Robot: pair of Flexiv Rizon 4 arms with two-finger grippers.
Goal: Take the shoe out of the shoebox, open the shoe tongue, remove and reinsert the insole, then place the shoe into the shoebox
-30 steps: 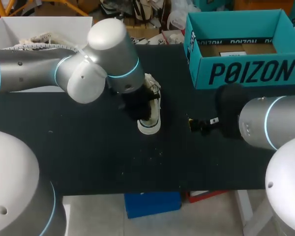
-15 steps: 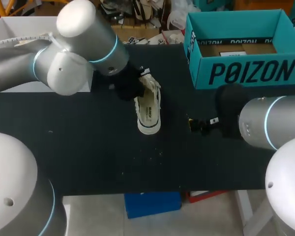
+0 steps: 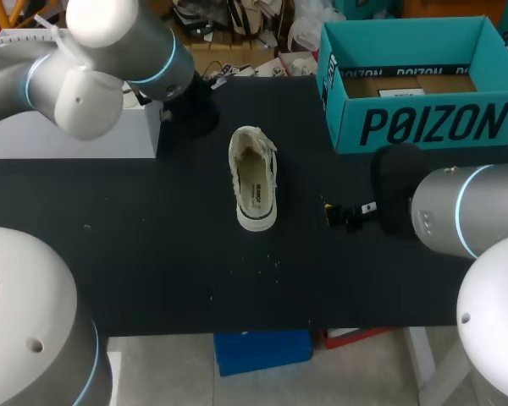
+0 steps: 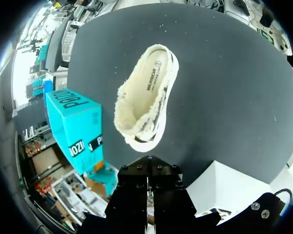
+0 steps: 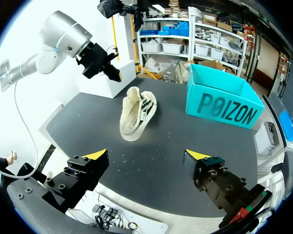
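Note:
A cream shoe point(image 3: 253, 178) lies on the black table with its opening up, and its printed insole shows inside. The same shoe point(image 4: 147, 96) lies well ahead of my left gripper point(image 4: 149, 192), whose fingers are shut on nothing. In the head view my left gripper point(image 3: 196, 105) hangs over the table's far left, apart from the shoe. To the right of the shoe my right gripper point(image 3: 342, 216) hovers high and open, empty. Its yellow-tipped fingers point(image 5: 95, 155) stand wide with the shoe point(image 5: 136, 115) ahead of them. The teal shoebox point(image 3: 423, 127) stands open at the far right.
A white box point(image 3: 68, 139) stands at the table's far left edge, under my left arm. In the right wrist view the teal shoebox point(image 5: 223, 103) stands beyond the shoe, toward the right finger's side. Small white specks lie on the table in front of the shoe.
My left arm has drawn back from the shoe toward the far left, uncovering it; the shoe stays on the table. The right arm has not moved.

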